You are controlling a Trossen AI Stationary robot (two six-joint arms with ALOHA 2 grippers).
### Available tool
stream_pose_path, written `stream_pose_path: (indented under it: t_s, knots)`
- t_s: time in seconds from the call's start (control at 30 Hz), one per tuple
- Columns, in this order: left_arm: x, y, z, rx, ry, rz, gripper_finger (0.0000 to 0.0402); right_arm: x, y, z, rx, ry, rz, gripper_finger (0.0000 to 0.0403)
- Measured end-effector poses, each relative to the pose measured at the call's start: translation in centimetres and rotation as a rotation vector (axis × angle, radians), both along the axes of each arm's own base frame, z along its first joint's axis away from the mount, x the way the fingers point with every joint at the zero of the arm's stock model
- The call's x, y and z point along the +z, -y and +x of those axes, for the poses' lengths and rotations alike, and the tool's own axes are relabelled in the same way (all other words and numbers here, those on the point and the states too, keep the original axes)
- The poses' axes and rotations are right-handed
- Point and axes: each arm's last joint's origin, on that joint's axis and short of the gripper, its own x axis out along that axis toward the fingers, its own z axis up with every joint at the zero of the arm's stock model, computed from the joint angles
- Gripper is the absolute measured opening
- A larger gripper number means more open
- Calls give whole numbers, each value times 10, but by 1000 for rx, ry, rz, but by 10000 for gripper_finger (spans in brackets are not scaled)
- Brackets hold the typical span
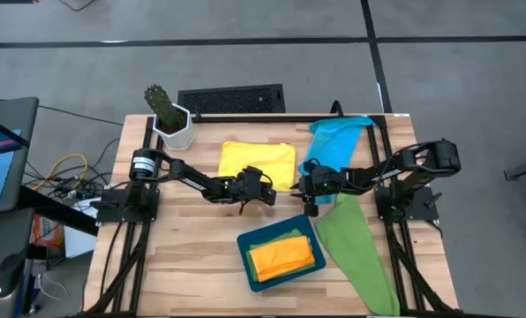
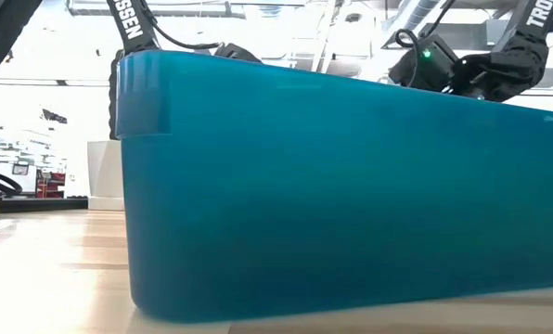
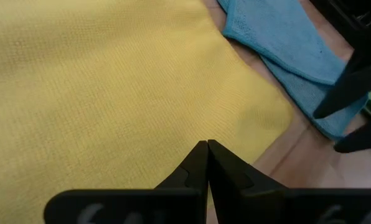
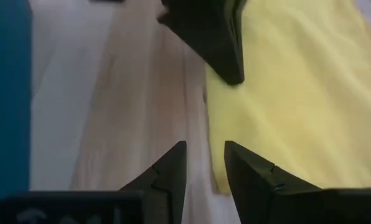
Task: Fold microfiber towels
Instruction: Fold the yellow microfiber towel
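A yellow towel [image 1: 257, 163] lies flat on the table's far middle. My left gripper [image 1: 267, 193] is shut over its near right part and also shows in the left wrist view [image 3: 207, 146]. My right gripper [image 1: 307, 190] is open low by the same towel's near right corner [image 4: 220, 180], and the towel's edge runs between its fingers [image 4: 204, 158]. A blue towel [image 1: 334, 141] lies at the far right, and a green towel [image 1: 356, 247] at the near right. An orange towel [image 1: 285, 258] lies folded on a green one in the teal tray [image 1: 245, 243]. My left gripper's shut fingertips [image 3: 201, 155] stand over the yellow towel near its near right corner [image 3: 260, 124], coming slanting from the table's left. The cloth lies flat around them. I cannot tell whether they touch or pinch it.
A potted cactus [image 1: 169, 115] stands at the far left, with a black grille [image 1: 232, 99] beside it at the far edge. The teal tray's wall [image 2: 351, 186] fills the low view. Bare wood [image 1: 184, 256] shows at the near left.
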Motion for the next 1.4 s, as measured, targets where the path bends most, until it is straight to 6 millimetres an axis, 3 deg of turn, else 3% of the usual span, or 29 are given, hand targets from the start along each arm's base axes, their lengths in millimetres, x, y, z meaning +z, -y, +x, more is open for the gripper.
stream_pose_path:
  t_s: [0.17, 0.43, 0.6, 0.87, 0.97, 1.1, 1.23, 1.4]
  knots:
    - [0, 0, 0, -1, -1, 0, 0, 8, -3, 5, 50, 33, -54, 131]
    - [0, 0, 0, -5, -4, 3, 0, -26, 9, 8, -1, -63, -30, 131]
    - [-1, 0, 0, -6, -9, 4, 0, -34, 12, 8, -37, -95, 5, 124]
    - [0, 0, 0, -25, -10, 16, 0, -27, 4, 3, -29, -125, 16, 16]
    - [8, 0, 2, -35, 12, -1, 0, -24, 3, 2, -34, -122, 22, 20]
    - [36, 1, 8, -65, 90, 9, 0, -22, 5, 0, -48, -126, 33, 21]
    - [48, 12, 5, -45, 112, 6, 0, -21, 5, 0, -46, -124, 35, 8]
    - [28, 37, 4, 12, 80, -39, 0, -21, 5, 1, -47, -121, 37, 20]
